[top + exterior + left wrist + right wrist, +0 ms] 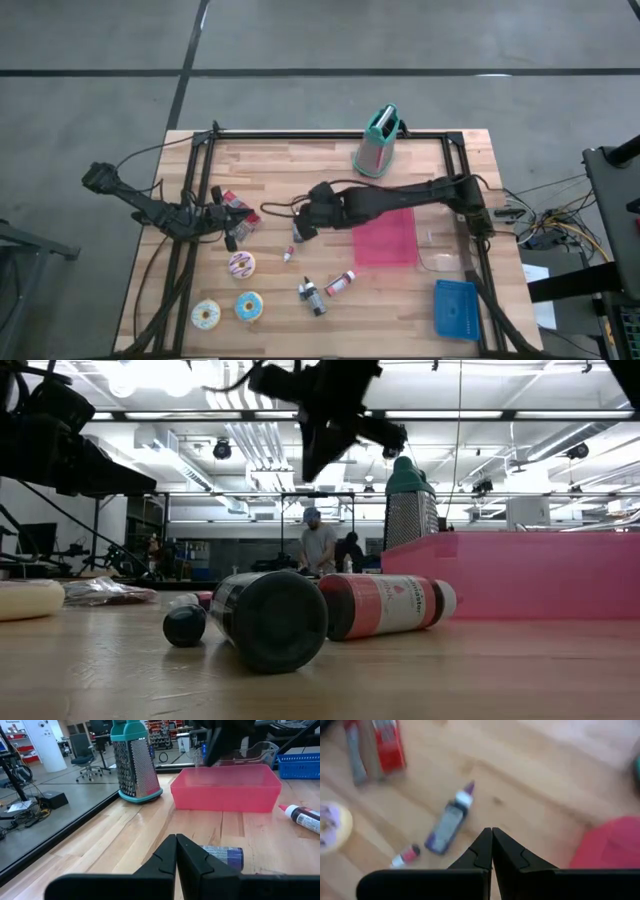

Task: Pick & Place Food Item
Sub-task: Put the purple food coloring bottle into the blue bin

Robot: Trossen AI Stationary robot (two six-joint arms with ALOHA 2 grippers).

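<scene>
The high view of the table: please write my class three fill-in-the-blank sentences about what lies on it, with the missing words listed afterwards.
1. The number of donuts lying near the table's front left corner is ____.
2. The colour of the open bin near the middle of the table is ____.
3. The cheese grater has a teal handle and stands ____ rather than lying flat.

Missing words: three; pink; upright

A pale wooden plank surface [400, 290] holds a pink plastic bin [385, 239], a blue basket [457, 309], and a teal-handled metal grater [378, 143].
</scene>
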